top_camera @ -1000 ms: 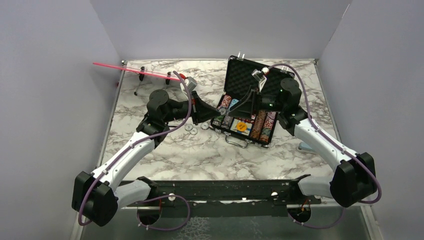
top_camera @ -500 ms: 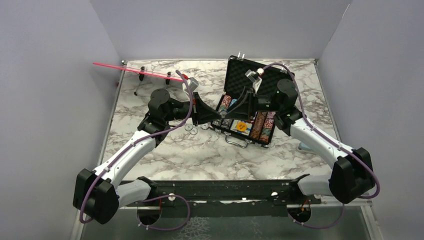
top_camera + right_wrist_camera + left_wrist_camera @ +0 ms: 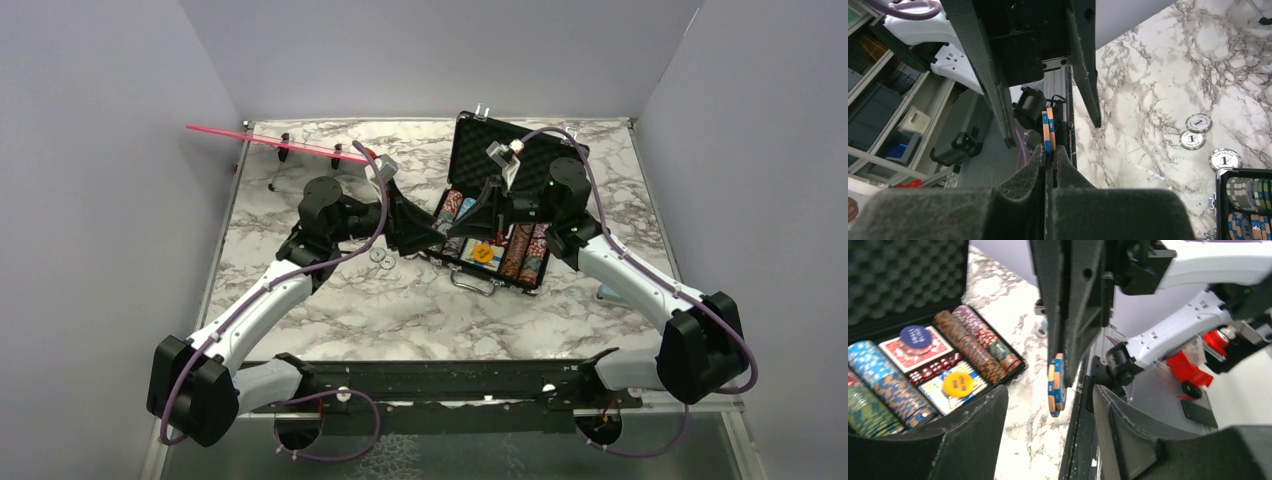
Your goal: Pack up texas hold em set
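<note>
Moved: held chips (image 3: pixel 1048 131) taken over and pinched by right gripper (image 3: pixel 1048 150); left gripper (image 3: pixel 1048 392) spread.
Done: case (image 3: pixel 468 150) mostly filled.
Left: 3 loose chips (image 3: pixel 1198 123); case unclosed.

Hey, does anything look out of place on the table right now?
Yes: three round white discs lie loose on the marble table, outside the open case. The right gripper pinches blue-orange chips in mid-air.

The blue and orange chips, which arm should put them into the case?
Right. The right gripper is shut on the chips and its arm reaches over the open case; the left gripper has its jaws open around them.
</note>
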Controlling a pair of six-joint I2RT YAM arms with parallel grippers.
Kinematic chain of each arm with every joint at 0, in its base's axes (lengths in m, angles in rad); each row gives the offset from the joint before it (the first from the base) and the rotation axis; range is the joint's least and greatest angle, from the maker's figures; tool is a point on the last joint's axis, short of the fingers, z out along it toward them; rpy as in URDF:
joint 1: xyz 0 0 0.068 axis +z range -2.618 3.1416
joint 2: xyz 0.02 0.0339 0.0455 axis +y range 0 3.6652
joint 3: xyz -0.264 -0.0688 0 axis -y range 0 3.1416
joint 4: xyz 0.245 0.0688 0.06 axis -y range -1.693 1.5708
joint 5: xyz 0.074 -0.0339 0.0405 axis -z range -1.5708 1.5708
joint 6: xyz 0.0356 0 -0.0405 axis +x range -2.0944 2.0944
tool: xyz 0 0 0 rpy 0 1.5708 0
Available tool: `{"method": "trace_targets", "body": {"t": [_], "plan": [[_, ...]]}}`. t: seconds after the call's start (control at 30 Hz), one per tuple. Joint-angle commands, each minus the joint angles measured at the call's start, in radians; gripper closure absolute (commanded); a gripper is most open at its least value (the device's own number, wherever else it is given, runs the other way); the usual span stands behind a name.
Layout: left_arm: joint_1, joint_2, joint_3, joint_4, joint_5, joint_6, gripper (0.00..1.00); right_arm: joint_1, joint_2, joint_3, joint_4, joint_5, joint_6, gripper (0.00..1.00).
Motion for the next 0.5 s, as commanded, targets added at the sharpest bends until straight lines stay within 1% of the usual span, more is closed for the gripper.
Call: {"method": "trace_targets", "body": {"t": [0.0,0.13,0.2,0.27,0.33,0.47], "plan": [[0.02,-0.014,0.043,-0.19,-0.185,0.154,0.31,0.006,-0.002,0.061,-0.242,0.092,-0.254,0.99],[0.057,-0.071,0.05,-0.338,-0.444,0.229,0.25,0.024,0.036,0.116,-0.503,0.26,-0.482,0.99],[0.075,-0.106,0.039,-0.375,-0.596,0.238,0.22,0.05,0.058,0.133,-0.568,0.364,-0.557,0.99],[0.094,-0.131,0.031,-0.405,-0.698,0.251,0.2,0.078,0.081,0.135,-0.604,0.453,-0.612,0.99],[0.113,-0.141,0.031,-0.429,-0.73,0.262,0.19,0.099,0.106,0.133,-0.632,0.526,-0.663,0.99],[0.127,-0.139,0.028,-0.451,-0.715,0.265,0.19,0.14,0.158,0.139,-0.673,0.622,-0.732,0.99]]}}
